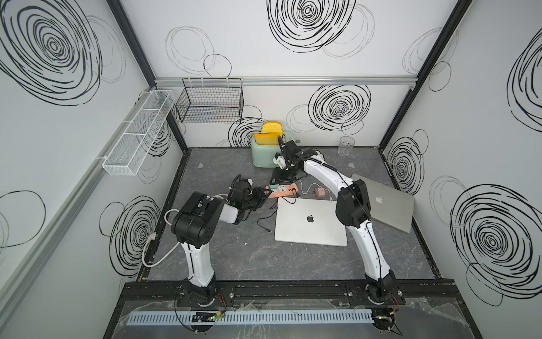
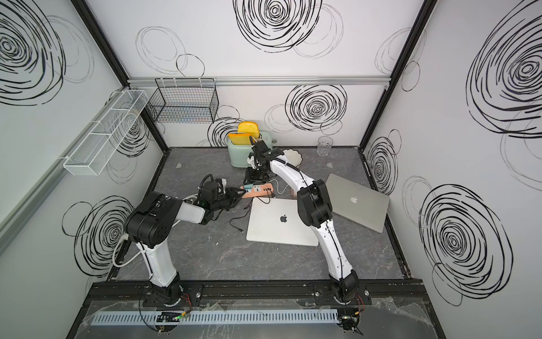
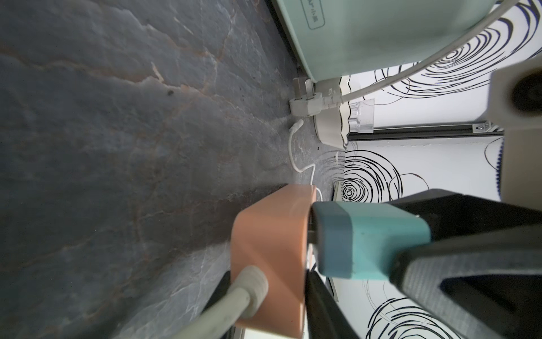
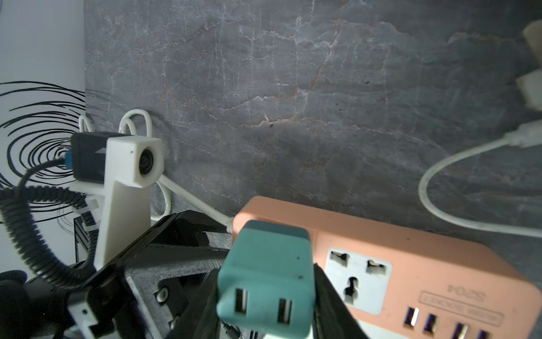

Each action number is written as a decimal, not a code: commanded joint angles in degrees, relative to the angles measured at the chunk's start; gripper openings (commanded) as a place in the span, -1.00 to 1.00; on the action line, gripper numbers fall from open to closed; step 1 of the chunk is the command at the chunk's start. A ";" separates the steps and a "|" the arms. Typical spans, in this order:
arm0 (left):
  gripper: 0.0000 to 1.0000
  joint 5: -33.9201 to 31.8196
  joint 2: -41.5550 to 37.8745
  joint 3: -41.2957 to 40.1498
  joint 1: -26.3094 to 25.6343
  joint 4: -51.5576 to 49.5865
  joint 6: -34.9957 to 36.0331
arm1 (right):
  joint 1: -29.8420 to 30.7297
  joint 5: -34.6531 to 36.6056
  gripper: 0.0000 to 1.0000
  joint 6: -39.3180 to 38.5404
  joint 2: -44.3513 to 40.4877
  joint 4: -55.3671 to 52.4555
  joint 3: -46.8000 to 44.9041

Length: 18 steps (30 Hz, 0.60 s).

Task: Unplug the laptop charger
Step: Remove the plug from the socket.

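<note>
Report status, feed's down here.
Right gripper shut on teal charger. Still plugged into pink power strip. Left gripper around strip's end, grip unclear. No obstruction seen.

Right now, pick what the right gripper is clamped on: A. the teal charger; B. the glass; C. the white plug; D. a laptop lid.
A: in the right wrist view the right gripper flanks the teal charger, fingers against both its sides.

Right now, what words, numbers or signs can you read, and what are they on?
"S204": on the peach power strip, upside down in the right wrist view.
Boxed label next to it: too blurred to read.
Boxed label on the mint toaster: too blurred to read.
Apple logo, no words: on the silver laptop and on the grey laptop.
Teal charger: no writing visible.
</note>
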 commanded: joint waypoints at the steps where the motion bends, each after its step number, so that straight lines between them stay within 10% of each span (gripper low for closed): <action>1: -1.00 -3.94 1.43 -2.05 0.54 -5.55 0.85 | 1.49 -3.05 -0.60 2.06 0.60 -2.18 2.93; 18: -1.00 -9.25 1.60 -0.11 0.52 -18.12 5.82 | 2.72 4.56 -0.61 2.42 -1.78 0.06 6.20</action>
